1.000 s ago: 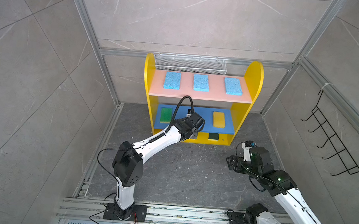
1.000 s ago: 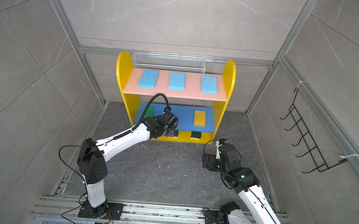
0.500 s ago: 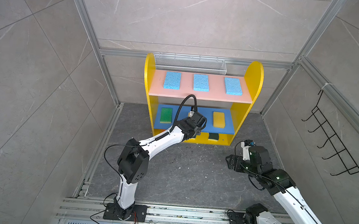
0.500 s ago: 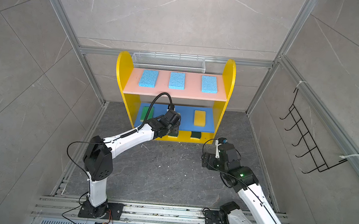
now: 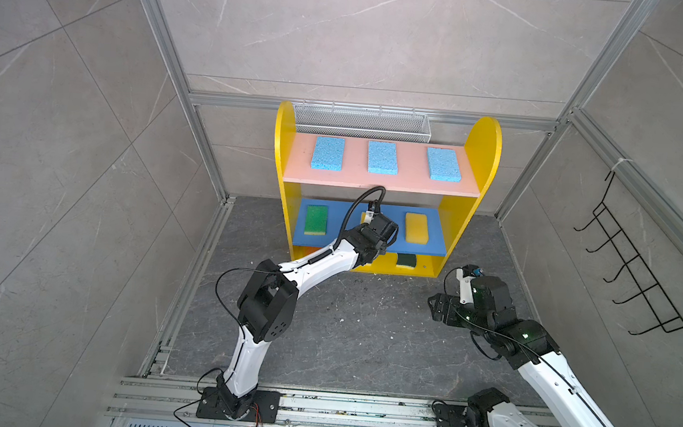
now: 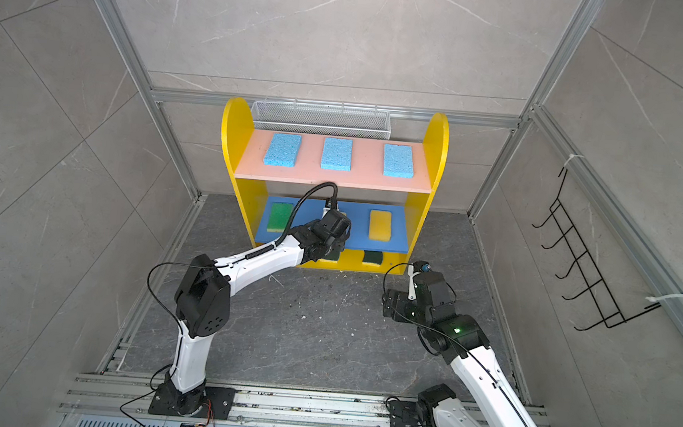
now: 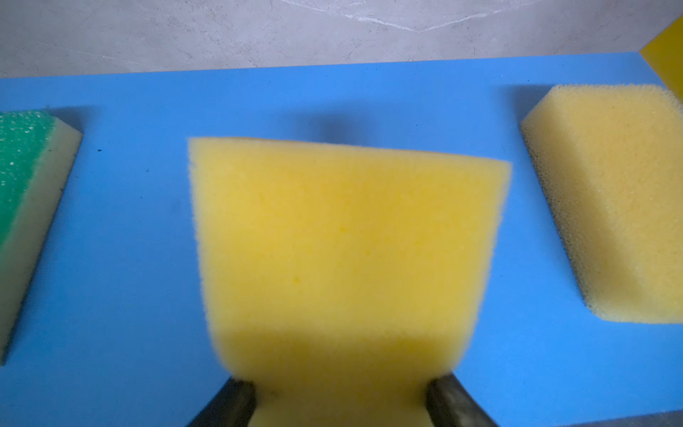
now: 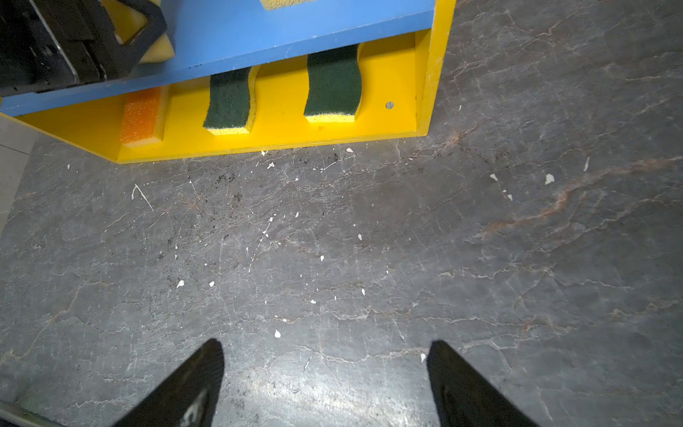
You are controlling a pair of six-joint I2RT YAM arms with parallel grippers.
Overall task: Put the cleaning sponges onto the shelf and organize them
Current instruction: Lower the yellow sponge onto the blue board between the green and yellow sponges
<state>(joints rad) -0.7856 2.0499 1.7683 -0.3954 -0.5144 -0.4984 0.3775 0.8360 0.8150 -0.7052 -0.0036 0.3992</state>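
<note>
Yellow sponge (image 7: 347,251) is pinched at its near end in the left tool (image 7: 340,401), long axis pointing at the shelf (image 5: 482,150) back. It sits over the blue board (image 7: 148,258), between green sponge (image 7: 22,166) and second yellow sponge (image 7: 610,192); contact with the board unclear. Right tool (image 8: 325,384) is wide, empty, over the floor, farther off. Right wrist view shows the orange sponge (image 8: 142,114) on the bottom tier.

The yellow shelf (image 5: 487,151) stands on the dark stone floor (image 5: 343,327). Three light blue sponges (image 5: 328,153) (image 5: 383,157) (image 5: 443,164) lie in a row on its pink top board (image 5: 409,180). A green sponge (image 5: 316,219) and a yellow sponge (image 5: 416,228) lie on the blue middle board (image 5: 438,239), and an orange sponge (image 8: 142,116) and two dark-green scourers (image 8: 227,101) (image 8: 332,88) on the bottom board (image 8: 281,129).
</note>
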